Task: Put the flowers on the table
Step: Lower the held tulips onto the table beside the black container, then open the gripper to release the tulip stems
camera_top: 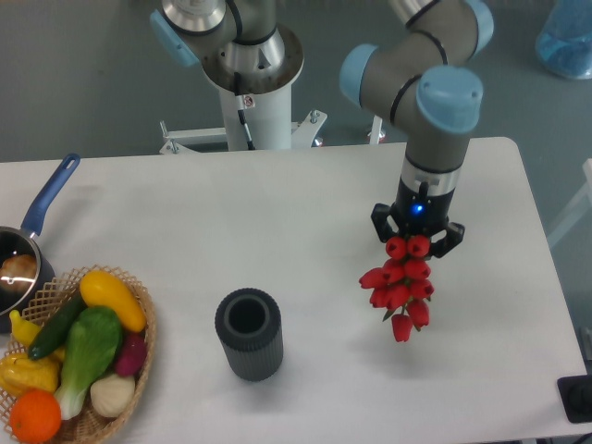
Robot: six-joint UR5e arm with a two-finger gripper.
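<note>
Black two-finger gripper point(418, 242) is pointing straight down over the right half of the white matte rectangular table point(305, 213), its fingers clamping the bunch of red tulips point(401, 282). Blooms are hanging in a tight cluster below the fingers; whether they are touching the tabletop cannot be told. Stems are hidden. Left of the bunch, well apart, a dark grey ribbed cylindrical vase point(248, 334) is standing upright, mouth open. At the left edge, a woven wicker basket of colourful vegetables point(79, 361) is sitting just beside a blue-handled metal saucepan point(28, 250).
</note>
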